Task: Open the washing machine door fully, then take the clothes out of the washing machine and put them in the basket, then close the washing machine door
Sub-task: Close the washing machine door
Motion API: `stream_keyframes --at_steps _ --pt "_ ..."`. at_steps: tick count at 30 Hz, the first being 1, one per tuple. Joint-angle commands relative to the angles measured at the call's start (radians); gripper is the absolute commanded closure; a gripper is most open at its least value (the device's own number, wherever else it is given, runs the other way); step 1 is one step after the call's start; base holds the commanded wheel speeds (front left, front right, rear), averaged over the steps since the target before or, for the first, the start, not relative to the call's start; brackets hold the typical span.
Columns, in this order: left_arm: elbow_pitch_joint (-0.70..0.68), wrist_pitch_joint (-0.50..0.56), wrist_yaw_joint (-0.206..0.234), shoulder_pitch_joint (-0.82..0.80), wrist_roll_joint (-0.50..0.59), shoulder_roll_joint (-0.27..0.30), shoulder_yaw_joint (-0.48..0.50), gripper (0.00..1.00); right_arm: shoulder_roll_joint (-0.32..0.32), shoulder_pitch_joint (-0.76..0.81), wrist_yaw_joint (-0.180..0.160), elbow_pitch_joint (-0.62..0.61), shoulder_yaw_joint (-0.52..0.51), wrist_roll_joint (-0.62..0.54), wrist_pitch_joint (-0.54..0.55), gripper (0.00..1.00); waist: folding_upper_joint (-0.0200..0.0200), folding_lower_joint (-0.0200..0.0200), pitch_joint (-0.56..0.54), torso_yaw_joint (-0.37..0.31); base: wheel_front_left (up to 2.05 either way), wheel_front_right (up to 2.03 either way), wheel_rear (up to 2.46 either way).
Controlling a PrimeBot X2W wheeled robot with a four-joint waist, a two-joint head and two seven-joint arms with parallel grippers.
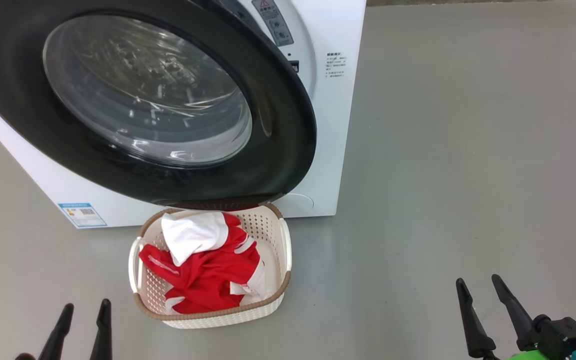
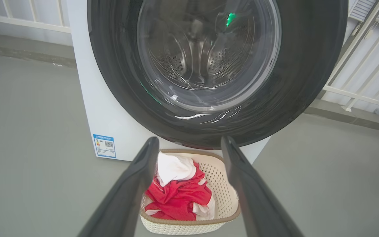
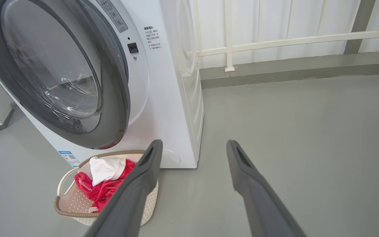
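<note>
L gripper (image 1: 87, 303) lower left & R gripper (image 1: 478, 279) lower right, the 2 spread wide, holding nothing; red/white clothes (image 1: 213, 275) lie in basket (image 1: 286, 250) bottom ctr, below ajar washing machine door (image 1: 278, 150) upper left.

A bare laundry area: the washing machine (image 3: 166, 98) is standing on grey floor (image 3: 308, 131), white railing (image 3: 291, 40) running behind.
</note>
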Motion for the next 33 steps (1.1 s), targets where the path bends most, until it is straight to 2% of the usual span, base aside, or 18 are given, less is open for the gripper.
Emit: stream_keyframes --at_steps 1,9,33 --pt "-0.033 -0.009 -0.005 -0.011 0.05 0.002 0.054 0.0 -0.014 -0.011 0.007 -0.028 0.016 -0.005 -0.006 0.0 0.0 0.0 -0.003 -0.001 0.0 0.0 0.0" --pt "-0.043 -0.009 -0.005 0.011 0.161 -0.047 0.092 0.0 -0.011 -0.009 0.007 -0.031 0.012 -0.004 -0.006 0.0 0.0 0.0 -0.001 -0.002 0.0 0.0 0.0" --pt "-0.048 -0.009 -0.005 0.01 0.19 -0.07 0.102 0.0 -0.007 -0.018 0.007 -0.023 0.016 -0.003 -0.006 0.0 0.0 0.0 -0.008 -0.001 0.0 0.0 0.0"
